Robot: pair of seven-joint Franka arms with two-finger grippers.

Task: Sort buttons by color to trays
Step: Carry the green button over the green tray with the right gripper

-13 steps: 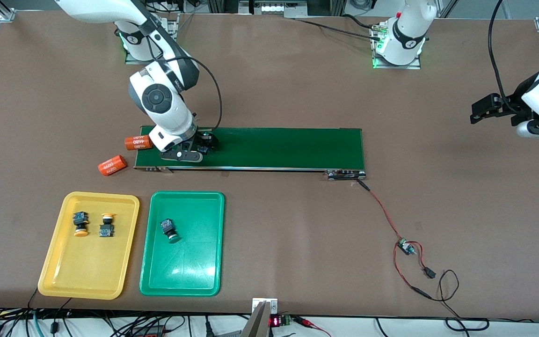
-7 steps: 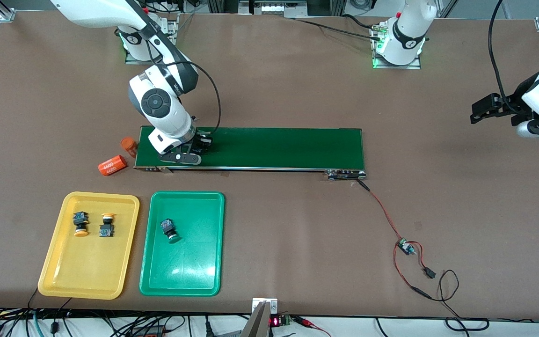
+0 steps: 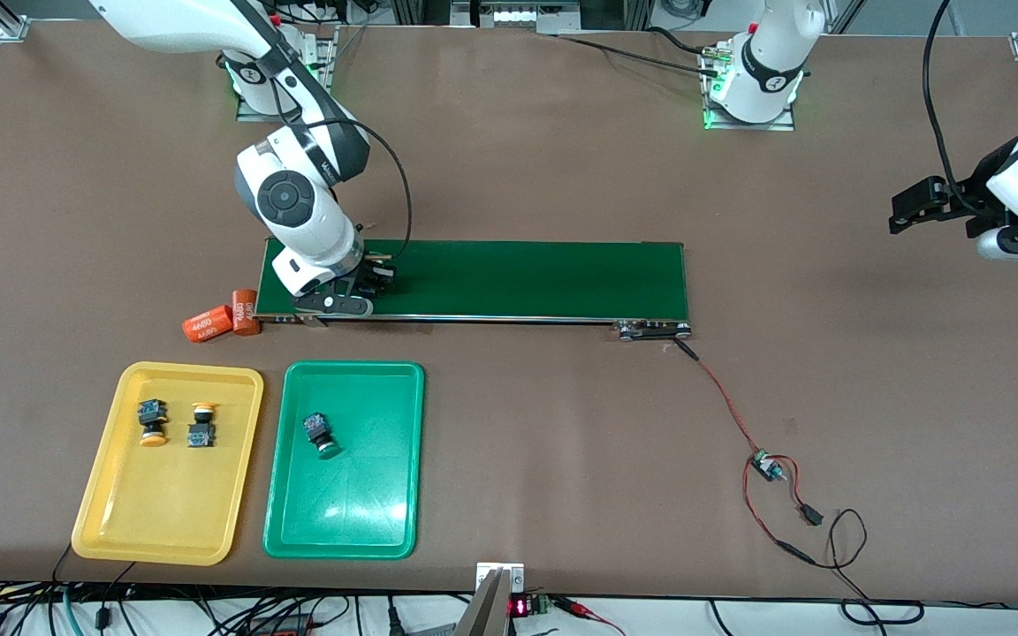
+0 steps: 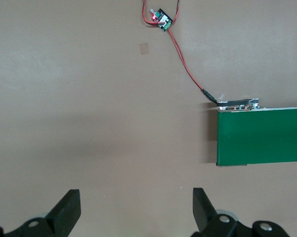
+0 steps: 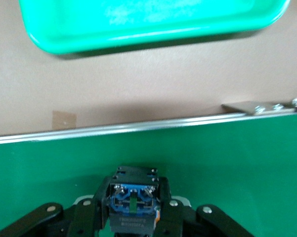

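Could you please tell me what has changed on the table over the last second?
The right gripper closed on a button at the conveyor belt's right-arm end. One orange cylinder rolled nearer the front camera, beside the other orange cylinder. The trays' contents and the waiting left gripper stayed put.

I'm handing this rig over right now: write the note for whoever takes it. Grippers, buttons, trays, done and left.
Right gripper: shut on a button, low over the conveyor belt at the right arm's end. Cap colour hidden.
Left gripper: open, empty, waiting over bare table past the belt's end on the left arm's side.
Yellow tray: two yellow buttons.
Green tray: one green button.
Done: three sorted.
Left: lift the held button and place it in the tray matching its cap, probably green.
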